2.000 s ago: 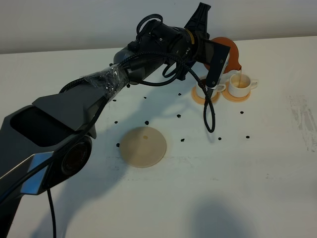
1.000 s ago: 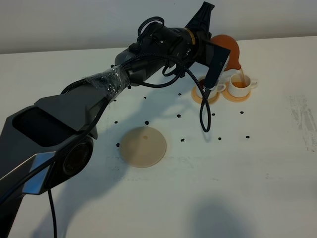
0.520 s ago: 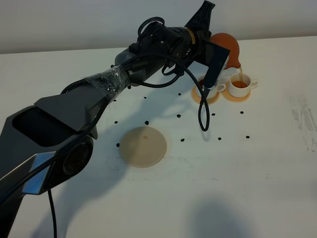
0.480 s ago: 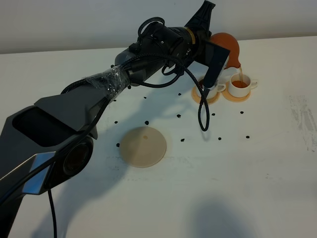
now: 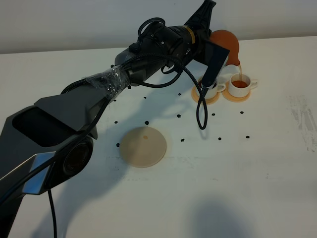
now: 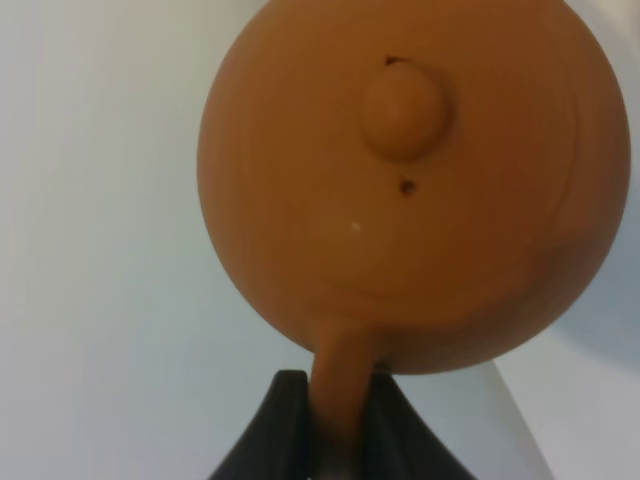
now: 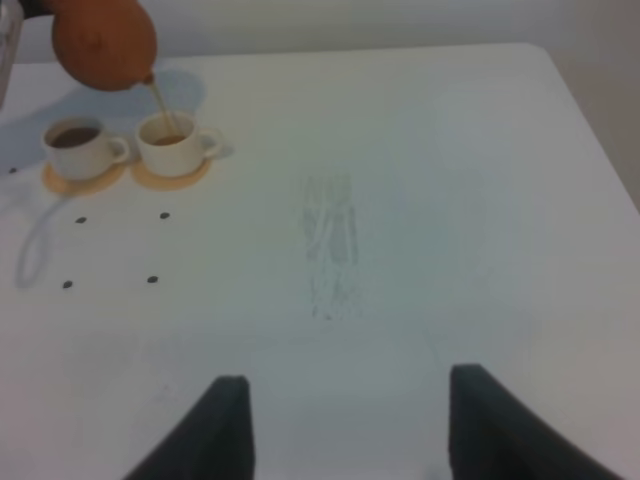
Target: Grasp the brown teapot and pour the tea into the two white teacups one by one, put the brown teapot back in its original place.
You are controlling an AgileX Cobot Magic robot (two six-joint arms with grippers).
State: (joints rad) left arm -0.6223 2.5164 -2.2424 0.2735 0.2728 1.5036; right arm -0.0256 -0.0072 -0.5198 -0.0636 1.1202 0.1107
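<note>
The brown teapot [image 5: 226, 45] hangs tilted over the two white teacups at the table's far right. A thin stream of tea [image 7: 158, 100] runs from its spout into the right teacup [image 5: 240, 85], which holds orange-brown tea. The left teacup [image 7: 80, 145] also holds tea and, in the high view, is partly hidden behind the left wrist. My left gripper [image 6: 338, 432] is shut on the teapot's handle [image 6: 340, 385]. The tan disc [image 5: 143, 146] lies bare nearer the middle of the table. My right gripper [image 7: 345, 430] stands open over bare table, holding nothing.
Each cup sits on an orange coaster [image 5: 237, 97]. Small black dots [image 5: 218, 139] are scattered around the cups and the disc. A looped black cable [image 5: 200, 109] hangs from the left wrist. A faint scuffed streak [image 5: 302, 124] marks the table's right side.
The teapot has stayed over the right cup, still pouring, and the tea there looks fuller and darker. The hanging cable has swung slightly left. The right gripper has not moved.
</note>
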